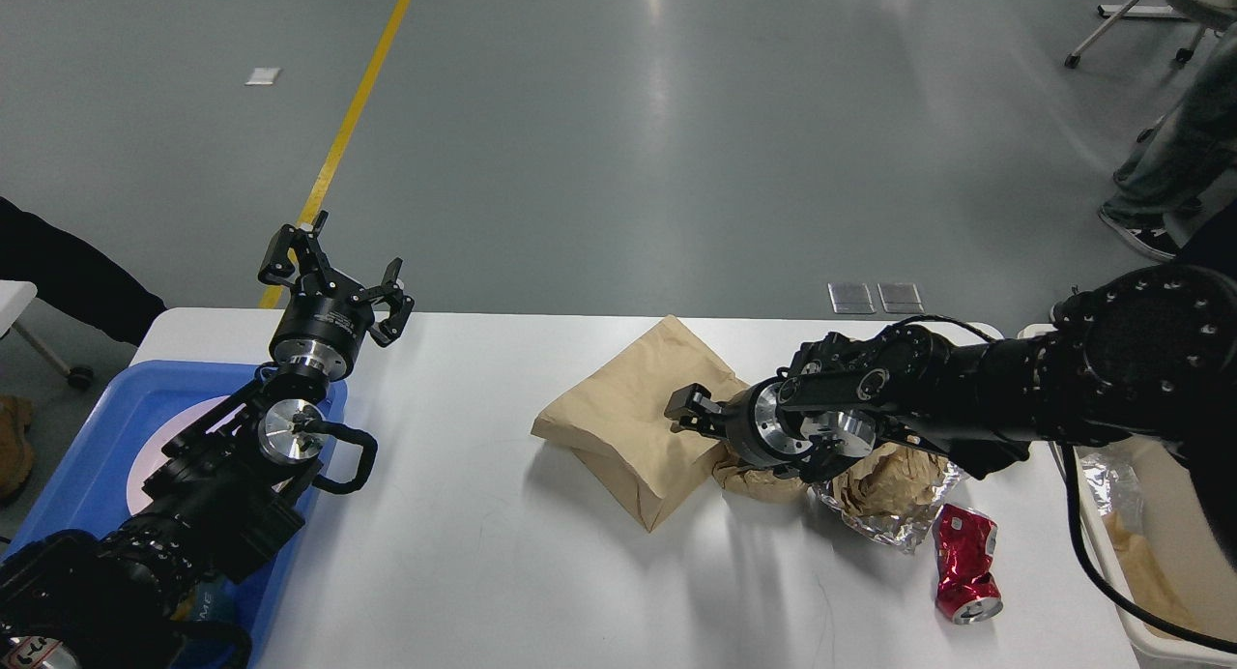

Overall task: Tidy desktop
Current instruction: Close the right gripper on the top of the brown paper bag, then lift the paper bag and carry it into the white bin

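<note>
Left gripper [333, 268]: fingers apart, raised | Right gripper [691, 408]: over paper bag [638, 413], finger state unclear | Red can [962, 561]: desktop [464, 543] 4 o'clock, label unreadable

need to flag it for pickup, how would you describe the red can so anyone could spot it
Start at the white desktop and go to its near right corner, beside the beige bin. The red can lies there on its side, just nearer than the foil wrapper; it is the only red, crushed metal item among brown paper.
</note>
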`<action>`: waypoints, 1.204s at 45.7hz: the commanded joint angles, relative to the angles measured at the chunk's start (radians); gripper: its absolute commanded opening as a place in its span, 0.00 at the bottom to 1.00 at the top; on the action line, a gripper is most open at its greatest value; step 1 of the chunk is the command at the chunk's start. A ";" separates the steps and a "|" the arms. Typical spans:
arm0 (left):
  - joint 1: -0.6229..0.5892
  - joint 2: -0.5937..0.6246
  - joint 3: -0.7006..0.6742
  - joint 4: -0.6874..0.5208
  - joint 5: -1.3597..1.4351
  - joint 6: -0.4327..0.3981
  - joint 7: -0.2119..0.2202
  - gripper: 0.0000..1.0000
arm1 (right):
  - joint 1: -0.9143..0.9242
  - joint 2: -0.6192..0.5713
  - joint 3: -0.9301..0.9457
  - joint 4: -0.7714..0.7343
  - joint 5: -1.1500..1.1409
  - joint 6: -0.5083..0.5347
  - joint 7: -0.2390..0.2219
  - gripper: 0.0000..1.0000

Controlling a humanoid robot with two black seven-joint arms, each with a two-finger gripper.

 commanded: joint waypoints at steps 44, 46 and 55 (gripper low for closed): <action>0.001 0.000 0.000 0.000 0.000 0.000 0.000 0.96 | 0.319 -0.040 0.020 -0.007 -0.012 0.650 0.010 0.00; -0.001 0.000 0.000 0.000 0.000 0.000 0.000 0.96 | 0.365 -0.054 0.020 -0.007 -0.010 0.721 0.010 0.00; 0.001 0.000 0.000 0.000 0.000 0.000 0.000 0.96 | 0.581 -0.157 0.002 0.006 -0.018 0.886 0.004 0.00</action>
